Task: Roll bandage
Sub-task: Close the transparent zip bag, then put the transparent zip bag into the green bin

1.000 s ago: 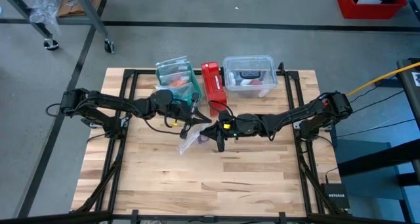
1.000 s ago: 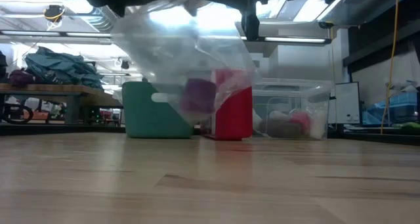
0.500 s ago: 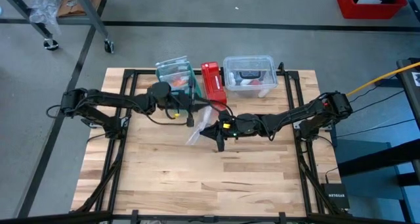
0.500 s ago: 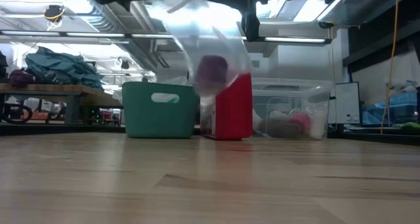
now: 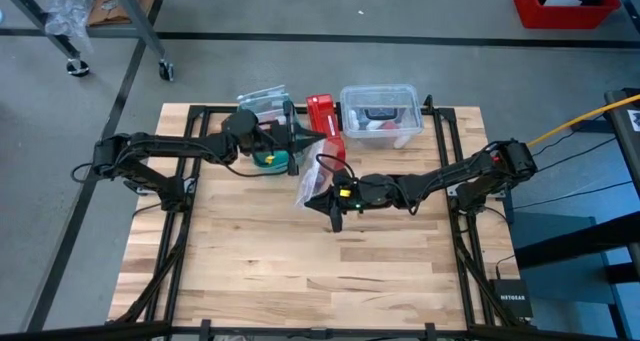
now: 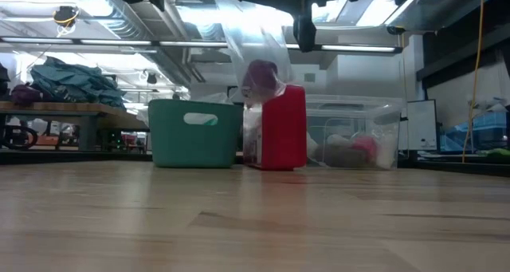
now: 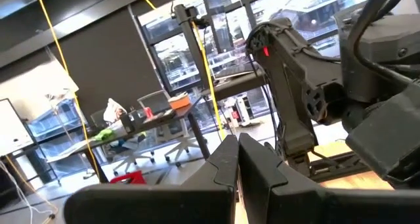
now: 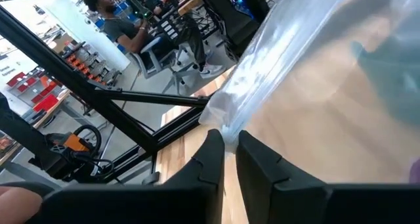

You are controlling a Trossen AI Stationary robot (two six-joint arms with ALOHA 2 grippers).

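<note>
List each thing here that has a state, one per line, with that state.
Plastic bag: hanging in the air, pinched by the right hand, clear of the table.
Bandage: coiled into a purple roll, inside the bag.
Right hand: shut on the bag's edge.
Left hand: shut on the bag's other end, near the green bin.
Green bin: upright, open-topped.
Red box: standing upright.
Clear container: lid on, items inside.

right tool [image 8: 224, 148] pinching clear plastic bag [image 8: 289, 60] edge | wooden worktop [image 8: 308, 138] beyond | seated person [image 8: 121, 23] in background
</note>
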